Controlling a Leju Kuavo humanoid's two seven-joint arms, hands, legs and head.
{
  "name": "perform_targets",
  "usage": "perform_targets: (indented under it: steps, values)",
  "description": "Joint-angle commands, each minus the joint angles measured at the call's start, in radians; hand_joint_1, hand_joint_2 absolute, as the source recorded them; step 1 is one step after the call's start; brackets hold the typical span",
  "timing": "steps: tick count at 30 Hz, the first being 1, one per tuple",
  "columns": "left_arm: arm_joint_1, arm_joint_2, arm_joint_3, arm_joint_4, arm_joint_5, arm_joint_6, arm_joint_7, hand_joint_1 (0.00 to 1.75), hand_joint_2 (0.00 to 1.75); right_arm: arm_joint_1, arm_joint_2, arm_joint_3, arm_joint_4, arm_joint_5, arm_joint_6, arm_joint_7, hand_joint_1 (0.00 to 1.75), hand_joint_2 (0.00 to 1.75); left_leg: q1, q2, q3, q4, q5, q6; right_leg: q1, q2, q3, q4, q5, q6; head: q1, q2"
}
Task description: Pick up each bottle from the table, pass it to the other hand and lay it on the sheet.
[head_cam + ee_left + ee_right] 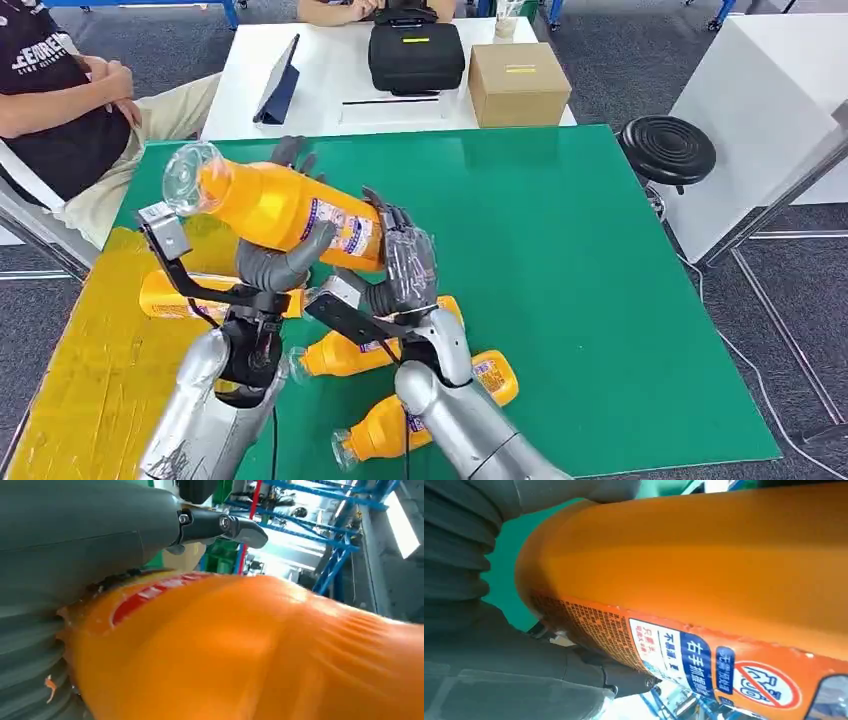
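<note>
Bottle, orange w/ printed label, is up in the air above the near-left part of the green mat, lying roughly sideways, its clear neck end pointing far-left and tilted a bit up. Both hands are on it at once. Left hand is under and around the bottle's middle: thick grey thumb curls up over the near side, darker fingers show past the far side, but it's open, not wrapped on. Right hand grips the base end at the label, fingers curled over the top and the palm against the near side. Left wrist view: orange body pressed right against the ribbed cover, one dark finger arching over it. Right wrist view: label w/ blue and red print close up, grey thumb pressed on the bottle's far edge, green mat behind.

Three more orange bottles lie flat on the table below the arms: one on the yellow sheet at the left, partly behind the left wrist; one between the two forearms; one nearest, partly under the right arm.

Beyond the mat, a white table carries a black case, a cardboard box and a dark tablet. Person sits far left, arm resting across the lap. Black stool stands right of the mat.
</note>
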Motion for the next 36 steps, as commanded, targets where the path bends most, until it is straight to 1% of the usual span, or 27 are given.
perform_targets:
  steps: [1, 2, 3, 4, 7, 8, 10, 12, 13, 17, 18, 20, 24, 26, 28, 29, 30, 33, 35, 36]
  values:
    - [-0.065, -0.019, -0.006, 0.073, 0.011, 0.017, -0.008, 0.0, 1.75, -0.059, -0.018, 0.182, 0.112, -0.011, 0.075, -0.022, 1.75, 1.75, 0.003, 0.003, 0.003, 0.001, -0.002, -0.005, 0.004, -0.001, 0.005, -0.001, -0.001, -0.003, 0.0, 0.0]
    - [-0.064, -0.018, 0.0, 0.073, 0.011, 0.021, -0.012, 0.0, 1.75, -0.057, -0.019, 0.186, 0.112, -0.011, 0.077, -0.023, 1.75, 1.75, 0.002, 0.002, 0.002, 0.0, -0.001, -0.003, 0.002, -0.001, 0.003, -0.001, -0.001, -0.002, -0.001, 0.0]
    - [-0.061, -0.017, 0.017, 0.066, 0.006, 0.026, -0.035, 0.58, 1.75, -0.055, -0.022, 0.193, 0.117, -0.019, 0.094, -0.018, 1.75, 1.75, 0.002, 0.001, 0.002, 0.0, -0.001, -0.003, 0.002, -0.001, 0.003, -0.001, -0.001, -0.001, 0.0, 0.0]
    - [-0.052, -0.016, 0.033, 0.046, -0.021, 0.041, -0.075, 1.75, 1.75, -0.054, -0.021, 0.195, 0.126, -0.032, 0.109, -0.017, 1.75, 1.75, 0.003, 0.002, 0.004, 0.0, -0.002, -0.004, 0.003, -0.001, 0.005, -0.002, -0.001, -0.002, 0.0, 0.0]
    - [-0.011, -0.014, 0.073, -0.024, -0.047, 0.066, -0.106, 1.75, 1.75, -0.058, -0.013, 0.202, 0.16, -0.064, 0.104, -0.041, 1.75, 1.75, 0.002, 0.002, 0.002, 0.0, -0.001, -0.004, 0.003, -0.001, 0.004, -0.002, -0.001, -0.002, 0.0, 0.0]
    - [-0.005, -0.012, 0.078, -0.032, -0.047, 0.066, -0.105, 1.75, 1.75, -0.058, -0.012, 0.203, 0.164, -0.067, 0.101, -0.044, 1.75, 1.75, 0.003, 0.004, 0.004, 0.0, -0.003, -0.005, 0.003, 0.0, 0.006, -0.002, -0.001, -0.003, -0.001, 0.0]
    - [0.008, -0.009, 0.093, -0.045, -0.054, 0.066, -0.11, 1.75, 1.75, -0.061, -0.014, 0.21, 0.169, -0.096, 0.108, -0.055, 1.75, 1.75, 0.002, 0.002, 0.002, 0.0, -0.001, -0.003, 0.002, -0.001, 0.003, -0.001, -0.001, -0.002, 0.0, 0.0]
    - [0.016, -0.004, 0.103, -0.048, -0.058, 0.067, -0.113, 1.75, 1.75, -0.064, -0.02, 0.215, 0.172, -0.112, 0.108, -0.06, 1.75, 1.75, 0.004, 0.004, 0.005, 0.001, -0.003, -0.006, 0.004, -0.001, 0.007, -0.002, -0.002, -0.003, 0.0, 0.0]
    - [0.019, -0.002, 0.107, -0.048, -0.059, 0.067, -0.115, 1.75, 1.75, -0.066, -0.022, 0.215, 0.177, -0.123, 0.11, -0.062, 1.75, 1.75, 0.003, 0.002, 0.003, 0.0, -0.002, -0.004, 0.003, -0.001, 0.004, -0.002, -0.001, -0.002, 0.0, 0.0]
    - [0.018, 0.004, 0.122, -0.04, -0.059, 0.068, -0.126, 1.75, 1.75, -0.086, -0.027, 0.217, 0.205, -0.151, 0.1, -0.077, 1.75, 1.75, 0.002, 0.001, 0.002, 0.0, -0.001, -0.003, 0.002, -0.001, 0.003, -0.002, -0.001, -0.002, 0.0, 0.0]
    - [0.018, 0.004, 0.122, -0.04, -0.059, 0.068, -0.126, 1.75, 1.75, -0.086, -0.027, 0.217, 0.205, -0.151, 0.1, -0.077, 1.75, 1.75, 0.003, 0.002, 0.003, 0.001, -0.002, -0.005, 0.004, -0.001, 0.005, -0.002, -0.001, -0.003, 0.0, 0.0]
    - [0.018, 0.004, 0.122, -0.04, -0.059, 0.068, -0.126, 1.75, 1.75, -0.086, -0.027, 0.217, 0.205, -0.151, 0.1, -0.077, 1.75, 1.75, 0.002, 0.001, 0.001, 0.0, -0.001, -0.003, 0.002, -0.001, 0.002, -0.001, 0.0, -0.002, 0.0, 0.0]
    - [0.016, 0.006, 0.136, -0.04, -0.06, 0.079, -0.141, 1.75, 1.75, -0.094, -0.029, 0.213, 0.215, -0.168, 0.091, -0.082, 1.75, 1.75, 0.003, 0.001, 0.004, 0.001, -0.002, -0.005, 0.004, -0.002, 0.006, -0.002, -0.002, -0.003, 0.0, 0.0]
    - [0.018, 0.014, 0.156, -0.043, -0.054, 0.083, -0.147, 1.75, 1.75, -0.106, -0.033, 0.202, 0.225, -0.187, 0.087, -0.087, 1.75, 1.75, 0.002, 0.001, 0.001, 0.0, 0.0, -0.003, 0.002, -0.001, 0.002, -0.001, -0.001, -0.002, 0.0, 0.0]
    - [0.018, 0.016, 0.17, -0.047, -0.054, 0.084, -0.147, 1.75, 1.75, -0.114, -0.039, 0.195, 0.228, -0.202, 0.088, -0.093, 1.75, 1.75, 0.004, 0.002, 0.005, 0.001, -0.002, -0.006, 0.004, -0.002, 0.007, -0.002, -0.002, -0.003, 0.0, 0.0]
    - [0.018, 0.02, 0.189, -0.053, -0.062, 0.095, -0.164, 1.75, 1.75, -0.11, -0.048, 0.17, 0.209, -0.235, 0.075, -0.108, 0.0, 1.75, 0.003, 0.001, 0.003, 0.0, -0.001, -0.005, 0.003, -0.002, 0.005, -0.002, -0.001, -0.003, 0.0, 0.0]
    - [0.018, 0.026, 0.21, -0.063, -0.081, 0.115, -0.189, 1.75, 1.75, -0.102, -0.064, 0.146, 0.169, -0.273, 0.076, -0.126, 0.0, 1.75, 0.002, 0.001, 0.001, 0.0, 0.0, -0.003, 0.002, -0.001, 0.002, -0.001, 0.0, -0.002, 0.0, 0.0]
    - [0.027, 0.038, 0.262, -0.103, -0.114, 0.13, -0.198, 1.75, 1.75, -0.066, -0.125, 0.118, 0.003, -0.306, 0.142, -0.109, 0.0, 1.75, 0.003, 0.001, 0.003, 0.001, -0.001, -0.005, 0.004, -0.003, 0.005, -0.002, -0.001, -0.003, 0.0, 0.0]
    - [0.029, 0.039, 0.267, -0.11, -0.115, 0.127, -0.193, 1.75, 1.75, -0.062, -0.134, 0.117, -0.019, -0.303, 0.153, -0.099, 0.0, 1.75, 0.002, 0.0, 0.0, 0.001, 0.0, -0.003, 0.002, -0.002, 0.002, -0.001, -0.001, -0.002, 0.0, 0.0]
    - [0.03, 0.039, 0.268, -0.111, -0.116, 0.126, -0.191, 1.75, 1.75, -0.057, -0.135, 0.116, -0.025, -0.302, 0.154, -0.097, 0.0, 1.75, 0.003, 0.001, 0.001, 0.002, -0.001, -0.005, 0.003, -0.003, 0.003, -0.001, -0.001, -0.003, 0.0, 0.0]
